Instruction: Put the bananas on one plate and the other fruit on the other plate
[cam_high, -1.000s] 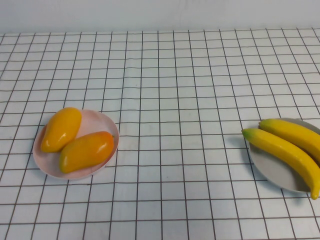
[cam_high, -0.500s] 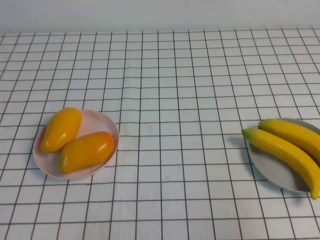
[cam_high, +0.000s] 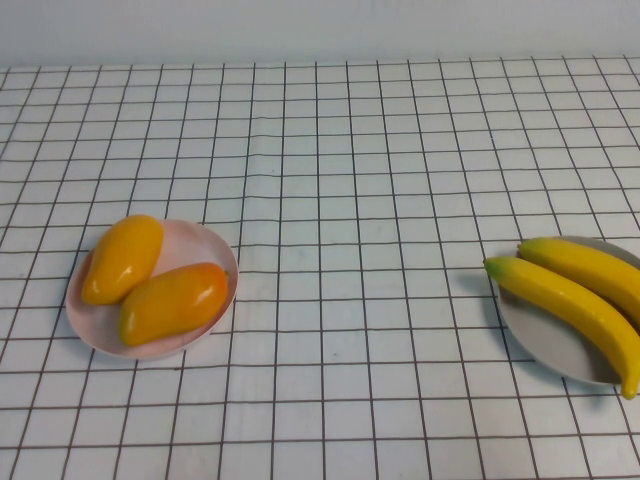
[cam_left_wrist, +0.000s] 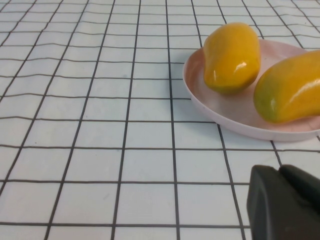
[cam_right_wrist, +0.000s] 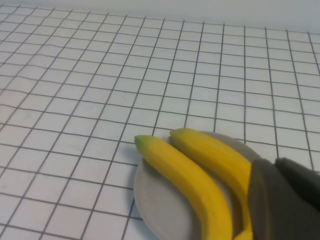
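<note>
A white worktop (cam_high: 330, 200) ruled with a black grid, bearing no writing, carries a pale pink plate (cam_high: 215, 250) on the robot's left and a grey plate (cam_high: 545, 335) at the right edge. Two long glossy yellow bananas (cam_high: 575, 300) with greenish tips lie side by side on the grey plate, and two plump orange-yellow fruits (cam_high: 150, 280), one reddish at an end, fill the pink one. The left gripper (cam_left_wrist: 287, 205) sits beside the pink plate and the right gripper (cam_right_wrist: 285, 200) over the grey plate, each with fingers closed on nothing.
</note>
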